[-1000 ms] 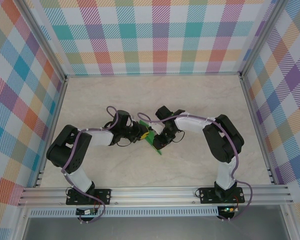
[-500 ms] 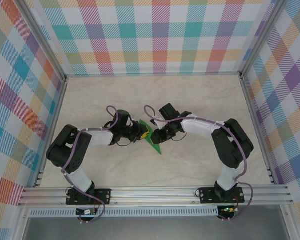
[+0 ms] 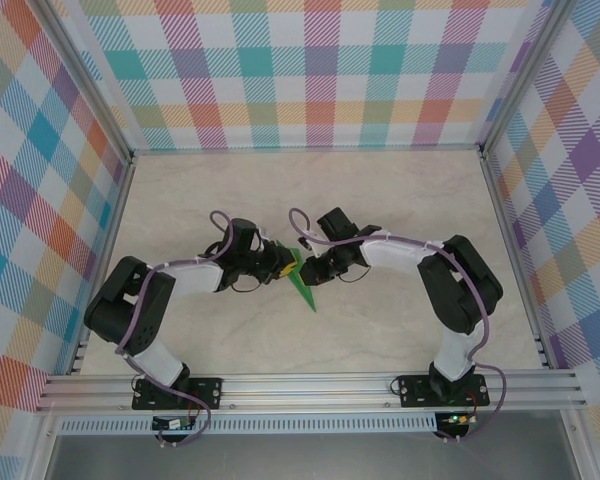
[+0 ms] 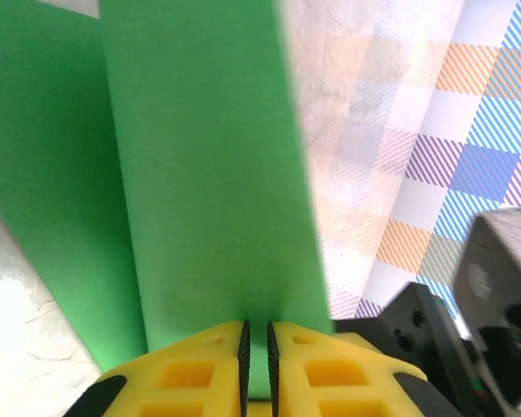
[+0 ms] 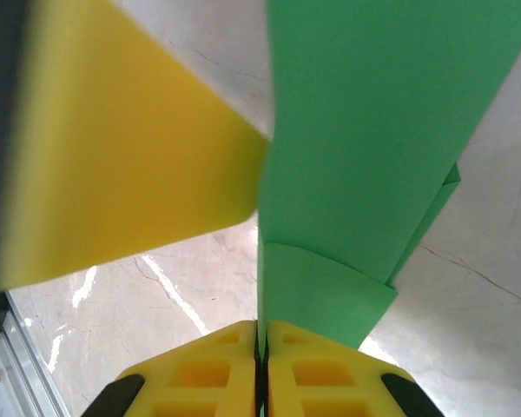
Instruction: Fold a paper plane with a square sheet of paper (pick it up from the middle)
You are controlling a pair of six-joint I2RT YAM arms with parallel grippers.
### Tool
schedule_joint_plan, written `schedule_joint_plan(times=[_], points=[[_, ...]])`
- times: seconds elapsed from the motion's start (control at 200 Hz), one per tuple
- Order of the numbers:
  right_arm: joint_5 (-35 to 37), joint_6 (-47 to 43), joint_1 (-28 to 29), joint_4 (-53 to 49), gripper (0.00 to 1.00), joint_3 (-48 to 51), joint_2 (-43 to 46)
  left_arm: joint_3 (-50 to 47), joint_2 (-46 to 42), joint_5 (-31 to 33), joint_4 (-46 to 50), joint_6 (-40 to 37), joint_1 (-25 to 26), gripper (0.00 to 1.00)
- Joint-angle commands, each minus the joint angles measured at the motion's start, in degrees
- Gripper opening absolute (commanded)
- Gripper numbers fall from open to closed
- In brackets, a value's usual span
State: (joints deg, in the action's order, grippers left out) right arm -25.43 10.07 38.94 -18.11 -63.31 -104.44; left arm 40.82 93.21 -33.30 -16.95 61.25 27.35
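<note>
The square sheet of paper (image 3: 301, 287) is folded into a narrow bright-green shape and held above the table's middle, its point hanging toward the near edge. My left gripper (image 3: 286, 266) comes in from the left and is shut on the paper (image 4: 200, 174), a green strip showing between its yellow pads (image 4: 257, 334). My right gripper (image 3: 306, 268) comes in from the right and is shut on an edge of the same paper (image 5: 373, 130), with a small folded flap (image 5: 321, 291) just above its fingertips (image 5: 262, 330). The left gripper's yellow finger (image 5: 113, 148) sits close beside the paper.
The marble-look table (image 3: 380, 200) is boxed in by plaid walls (image 3: 310, 70) at the back and sides. An aluminium rail (image 3: 310, 385) with both arm bases runs along the near edge. Both arms bend inward and meet at the centre.
The right gripper has shut on the paper after standing a little open. The right gripper drew slightly closer to the left one, and the paper's point now hangs more steeply toward the near edge.
</note>
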Motion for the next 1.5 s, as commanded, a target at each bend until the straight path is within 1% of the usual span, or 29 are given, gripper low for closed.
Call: schedule_joint_plan(times=[0.0, 0.275, 0.57, 0.84, 1.23, 1.345, 1.495], points=[[-2.91, -0.84, -0.27, 0.71, 0.1, -0.39, -1.92, -1.81, -2.61, 1.4, 3.41, -1.84, 0.43, 0.15], [-3.85, -0.96, -0.26, 0.82, 0.09, -1.47, -3.75, -2.61, -3.3, 2.11, 4.03, -2.27, 0.51, 0.15], [-5.88, -2.32, -0.96, -0.98, 0.09, -3.37, -5.39, -1.62, -0.33, 0.44, 1.46, -1.84, 0.47, 0.15], [-8.24, -4.06, -1.87, -2.98, 0.13, -4.94, -6.3, -0.17, 2.11, 0.07, 0.08, -1.84, 0.5, 0.15], [-8.1, -4.62, -2.02, -4.29, 0.15, -5.16, -6.91, 1.18, 4.65, 0.21, -0.89, -1.92, 0.5, 0.14], [-7.53, -4.42, -2.02, -4.61, 0.18, -5.33, -6.62, 1.11, 5.13, 0.52, -0.72, -1.88, 0.5, 0.13], [-6.74, -2.57, -2.07, -3.73, 0.26, -4.02, -4.81, 1.27, 5.16, 0.84, -0.3, -2.01, 0.5, 0.13]])
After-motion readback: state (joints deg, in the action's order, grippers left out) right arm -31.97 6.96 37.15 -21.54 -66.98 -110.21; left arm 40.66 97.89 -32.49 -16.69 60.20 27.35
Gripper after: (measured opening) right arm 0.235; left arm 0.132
